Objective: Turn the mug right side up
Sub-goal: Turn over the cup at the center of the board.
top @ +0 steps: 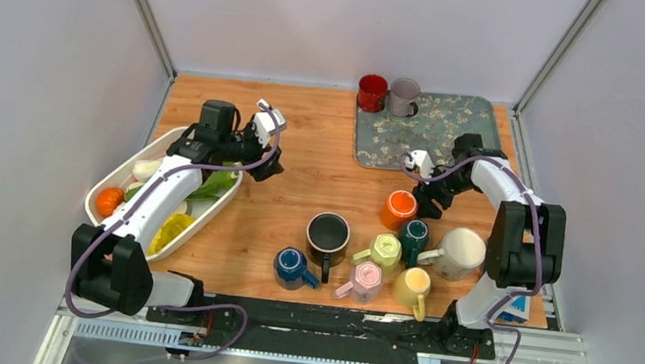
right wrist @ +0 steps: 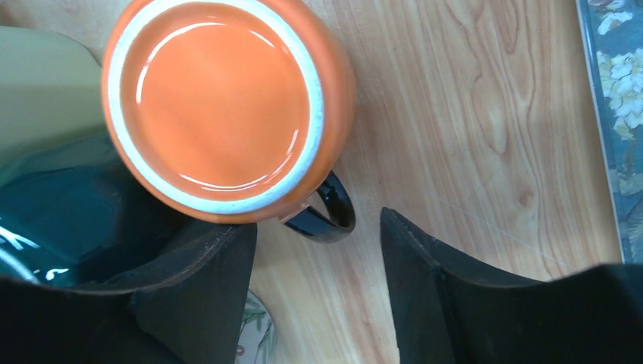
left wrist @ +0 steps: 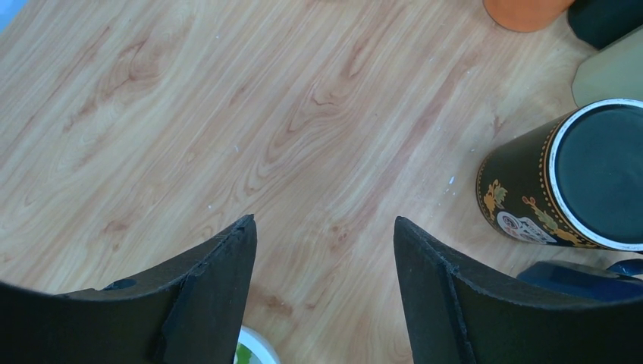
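Resting place: the orange mug point(top: 398, 209) is sitting on the table point(top: 305, 145), at the 12 o'clock edge of the mug cluster and at 7 o'clock from the floral mat point(top: 431, 130).
Orientation: it is standing upside down, with the glazed base and its pale ring facing up and the mouth on the wood.
Long axis: it is running vertically, straight up from the table.
Handle: the black handle point(right wrist: 330, 212) is sticking out toward 5 o'clock in the right wrist view.
Right fingers: the right fingers point(right wrist: 205, 288) are standing apart and gripping nothing. The handle is lying in the gap, nearer the picture-left finger, which is overlapping the mug's edge.
Left fingers: the left fingers point(left wrist: 205, 296) are also standing apart, hovering over bare wood with the black mug point(left wrist: 576, 182) off at 3 o'clock.
Neighbour: the dark green mug point(top: 413, 235) is sitting just beside the orange one, at its 5 o'clock from above.
Step in hand: this is probably the grasp before the flip.
Doing it well: centre the handle in the gap before clamping, so the mug is not nudged into the green one. Lift clear of the cluster, roll half a turn about a level axis, then set it down toward 11 o'clock.
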Controlling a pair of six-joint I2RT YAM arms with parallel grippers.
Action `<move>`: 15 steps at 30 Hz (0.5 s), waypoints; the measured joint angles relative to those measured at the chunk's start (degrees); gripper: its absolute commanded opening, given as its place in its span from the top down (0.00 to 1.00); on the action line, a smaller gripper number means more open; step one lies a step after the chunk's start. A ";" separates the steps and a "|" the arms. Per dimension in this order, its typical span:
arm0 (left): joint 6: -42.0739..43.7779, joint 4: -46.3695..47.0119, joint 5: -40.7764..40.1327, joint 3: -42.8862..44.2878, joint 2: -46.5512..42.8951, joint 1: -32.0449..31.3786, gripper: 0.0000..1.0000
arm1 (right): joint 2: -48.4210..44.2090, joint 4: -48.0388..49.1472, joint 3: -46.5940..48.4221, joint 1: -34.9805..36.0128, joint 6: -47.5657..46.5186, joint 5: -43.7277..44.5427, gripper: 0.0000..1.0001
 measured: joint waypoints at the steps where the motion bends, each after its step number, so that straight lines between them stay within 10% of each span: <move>1: 0.00 -0.02 -0.02 0.00 -0.22 -0.07 0.26 | 0.48 0.28 0.13 0.02 -0.39 -0.02 0.41; 15: -0.02 -0.11 -0.04 0.00 -0.52 -1.11 0.27 | 6.86 9.66 2.43 6.91 9.62 -3.26 0.68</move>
